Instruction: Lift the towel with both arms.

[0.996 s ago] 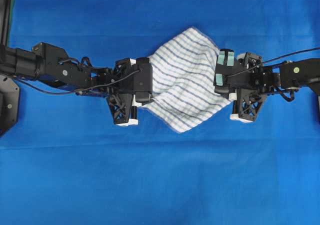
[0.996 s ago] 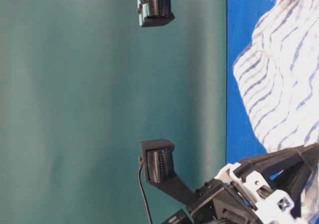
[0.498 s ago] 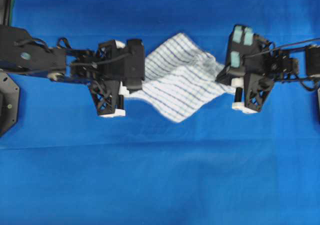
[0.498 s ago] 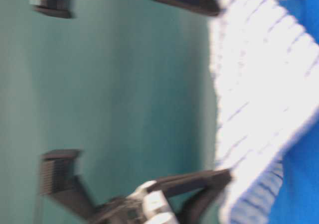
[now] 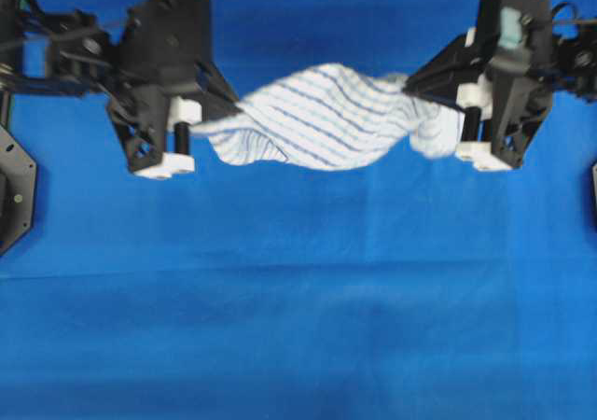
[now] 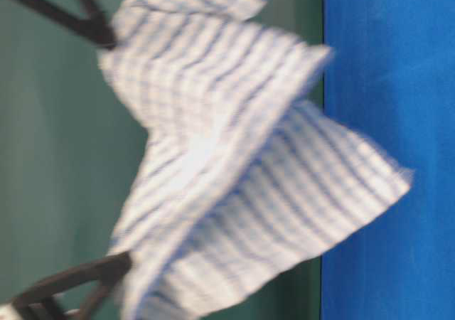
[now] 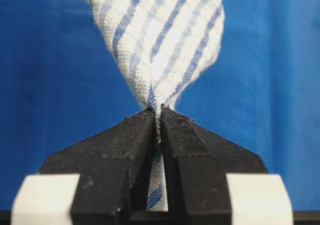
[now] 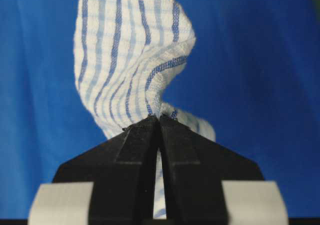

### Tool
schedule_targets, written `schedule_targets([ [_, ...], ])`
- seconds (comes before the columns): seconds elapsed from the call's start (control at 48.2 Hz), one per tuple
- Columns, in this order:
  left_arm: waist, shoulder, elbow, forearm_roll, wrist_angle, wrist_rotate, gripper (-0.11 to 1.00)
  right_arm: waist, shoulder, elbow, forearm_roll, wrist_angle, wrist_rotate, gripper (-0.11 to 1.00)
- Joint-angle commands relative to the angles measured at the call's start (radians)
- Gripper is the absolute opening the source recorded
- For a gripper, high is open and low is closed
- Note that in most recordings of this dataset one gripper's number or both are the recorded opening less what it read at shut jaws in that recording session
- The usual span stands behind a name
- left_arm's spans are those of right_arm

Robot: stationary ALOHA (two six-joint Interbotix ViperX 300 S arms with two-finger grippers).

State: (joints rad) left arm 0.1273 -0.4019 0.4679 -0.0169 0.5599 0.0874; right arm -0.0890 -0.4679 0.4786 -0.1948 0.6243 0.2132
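Note:
The towel (image 5: 322,117) is white with blue stripes and hangs stretched between my two grippers, off the blue cloth. My left gripper (image 5: 231,112) is shut on its left corner; in the left wrist view the cloth (image 7: 160,40) is pinched between the black fingers (image 7: 135,135) of the gripper (image 7: 157,114). My right gripper (image 5: 410,86) is shut on the right corner; the right wrist view shows the towel (image 8: 130,60) clamped at the gripper (image 8: 159,118). In the table-level view the towel (image 6: 242,171) sags in folds in the air, blurred.
A blue cloth (image 5: 298,317) covers the table. A green backdrop (image 6: 57,156) stands behind it in the table-level view. A dark fixture (image 5: 14,191) sits at the table's left edge.
Both arms have risen and drawn apart with the towel in their grip. The towel has left the table and now hangs pulled out between them.

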Motion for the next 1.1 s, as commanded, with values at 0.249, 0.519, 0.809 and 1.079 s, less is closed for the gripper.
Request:
schedule_targets([
  [0.249,0.021,-0.084,-0.179,0.003,0.155,0.041,0.02,0.002,-0.014,-0.227,-0.02,0.052,-0.058,0.01],
  [0.519,0.021,-0.089,-0.225,0.003,0.196,0.052,0.02,0.002,-0.005,-0.275,-0.018,0.052,-0.078,0.01],
  [0.809,0.021,-0.095,-0.221,0.005,0.175,0.121,0.04,-0.005,-0.002,-0.276,-0.02,0.051,-0.098,0.02],
  [1.079,0.021,-0.126,-0.199,0.005,0.124,0.103,0.74,-0.006,0.011,-0.275,-0.02,0.055,-0.098,0.27],
])
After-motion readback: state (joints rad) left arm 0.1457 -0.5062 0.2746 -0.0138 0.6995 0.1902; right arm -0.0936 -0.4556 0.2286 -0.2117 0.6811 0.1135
